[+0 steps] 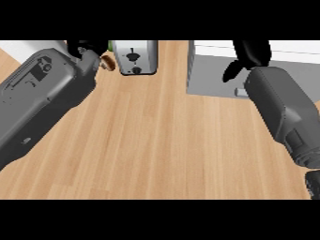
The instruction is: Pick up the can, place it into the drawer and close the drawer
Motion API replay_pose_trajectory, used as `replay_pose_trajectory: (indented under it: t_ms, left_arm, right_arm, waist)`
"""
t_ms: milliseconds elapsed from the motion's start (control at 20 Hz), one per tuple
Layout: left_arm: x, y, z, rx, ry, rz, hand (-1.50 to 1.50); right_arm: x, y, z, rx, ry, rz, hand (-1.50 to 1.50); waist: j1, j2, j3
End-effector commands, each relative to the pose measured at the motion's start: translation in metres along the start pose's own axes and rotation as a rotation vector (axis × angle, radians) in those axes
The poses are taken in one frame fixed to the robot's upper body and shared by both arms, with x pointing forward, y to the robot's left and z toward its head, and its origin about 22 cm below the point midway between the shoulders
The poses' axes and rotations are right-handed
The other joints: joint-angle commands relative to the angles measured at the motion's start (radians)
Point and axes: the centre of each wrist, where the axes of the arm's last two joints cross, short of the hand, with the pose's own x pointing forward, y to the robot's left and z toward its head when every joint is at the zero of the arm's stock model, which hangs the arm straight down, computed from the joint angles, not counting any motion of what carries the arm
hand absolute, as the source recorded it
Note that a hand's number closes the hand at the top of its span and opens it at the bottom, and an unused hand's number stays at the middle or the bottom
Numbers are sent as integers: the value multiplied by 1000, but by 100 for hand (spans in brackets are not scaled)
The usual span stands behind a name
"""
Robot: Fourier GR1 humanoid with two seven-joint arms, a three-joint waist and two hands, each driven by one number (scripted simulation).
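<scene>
Head view, steeply down onto a wooden counter. Left forearm slanting up from the lower left edge, ending in the left hand at the top edge, mostly hidden; cannot tell whether spread or curled. Just right of it, a small brown and green thing, too little showing to name. Beside that, a silver toaster standing at the top edge. Right forearm rising from the lower right corner, right hand over the grey drawer box, fingers hanging relaxed and apart, holding nothing visible. Small grey handle on the box front near the wrist. Can not identifiable anywhere
</scene>
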Motion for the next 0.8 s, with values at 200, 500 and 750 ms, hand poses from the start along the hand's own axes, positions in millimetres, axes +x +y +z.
replay_pose_trajectory:
  t_ms: [200,500,750]
  left_arm:
    - [0,-3,10,-22,2,8,-150]
    - [6,11,6,-10,-1,9,-150]
    - [-4,6,17,-16,7,2,-150]
  right_arm:
    - [37,-26,-28,-12,-18,-344,-150]
    - [19,-25,-25,-45,86,-711,-150]
    - [30,-31,-31,-36,71,-773,-150]
  waist:
    - [22,-9,-4]
    - [7,-9,-2]
    - [15,-6,-6]
